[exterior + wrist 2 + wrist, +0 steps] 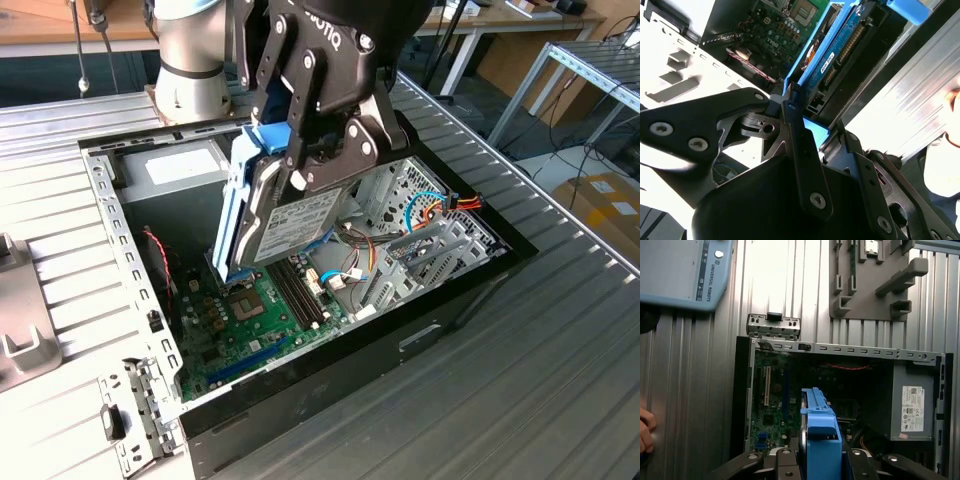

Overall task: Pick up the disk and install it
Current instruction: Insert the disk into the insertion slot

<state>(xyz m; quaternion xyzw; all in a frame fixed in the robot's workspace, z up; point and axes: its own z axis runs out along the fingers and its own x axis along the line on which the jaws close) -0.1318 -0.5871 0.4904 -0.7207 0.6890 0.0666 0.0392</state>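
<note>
The disk is a dark metal drive with a white label and blue side rails. It hangs tilted, on edge, over the open computer case. Its lower end is still well above the green motherboard. My black gripper is shut on the disk from above, one finger on each broad side. The second wrist view shows the disk's blue circuit side beyond the gripper. In the first wrist view the blue rail stands between the fingers.
Inside the case are a grey power supply, loose cables and a metal drive cage. A grey fixture lies on the ribbed table beyond the case. A person's hand rests beside the case. The arm's base stands behind it.
</note>
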